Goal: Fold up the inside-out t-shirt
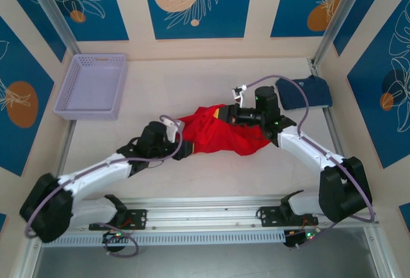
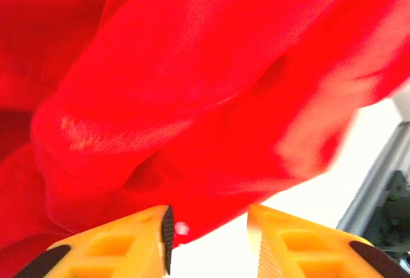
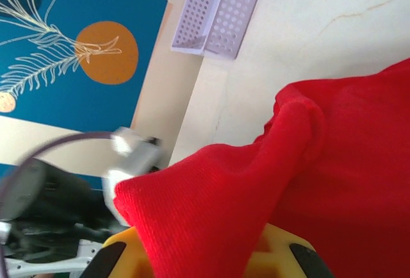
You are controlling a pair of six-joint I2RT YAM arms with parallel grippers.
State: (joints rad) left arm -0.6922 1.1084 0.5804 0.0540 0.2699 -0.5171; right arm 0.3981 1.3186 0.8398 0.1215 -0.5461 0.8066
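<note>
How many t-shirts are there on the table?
2. The red t-shirt lies crumpled in the middle. The navy blue t-shirt sits folded at the far right. Another one could be hiding under the red one.

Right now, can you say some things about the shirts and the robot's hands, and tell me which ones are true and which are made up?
1. The red shirt is folded flat and neat. False: it lies bunched up in a heap on the table.
2. The right hand is pinching the red shirt. True.
3. The blue shirt is inside the basket. False: the blue shirt lies on the table at the far right, and the basket sits at the far left.
4. The left hand has its fingers apart, right by the edge of the red shirt. True.
</note>
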